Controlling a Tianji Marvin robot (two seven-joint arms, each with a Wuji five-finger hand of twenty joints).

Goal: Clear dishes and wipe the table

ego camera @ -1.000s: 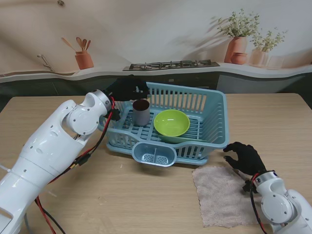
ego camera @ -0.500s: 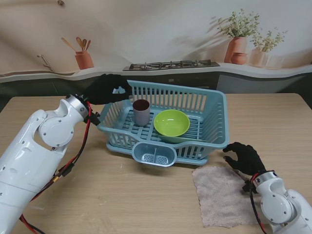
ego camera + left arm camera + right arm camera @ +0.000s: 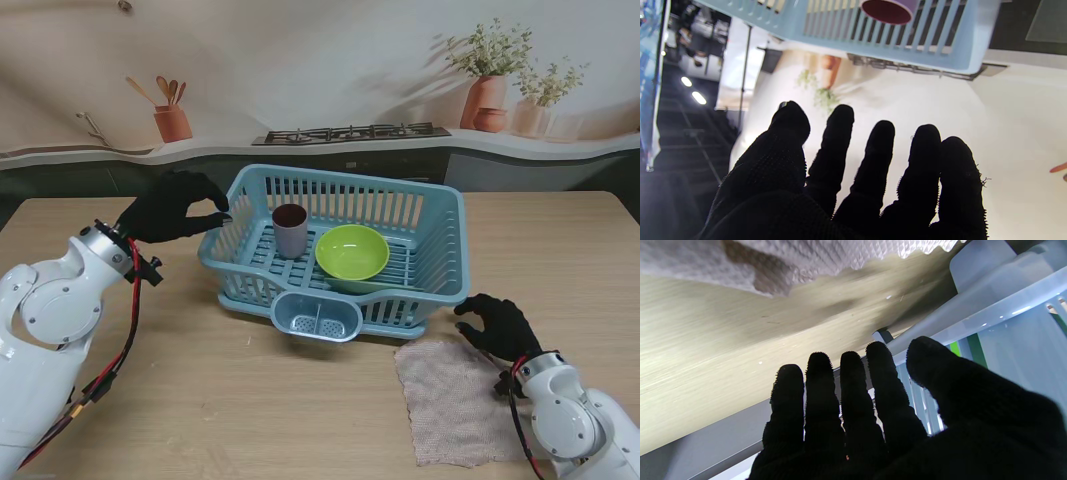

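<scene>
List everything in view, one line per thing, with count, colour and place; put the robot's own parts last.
dish rack: one, light blue, middle of the table.
cup: one, grey-purple with dark red inside, upright in the rack's left part.
bowl: one, lime green, in the rack, right of the cup.
cloth: one, pinkish beige, flat on the table nearer to me than the rack's right corner.
table: one, light wood.
left hand: one, black glove, open, beside the rack's left rim.
right hand: one, black glove, open, at the cloth's far edge.
</scene>
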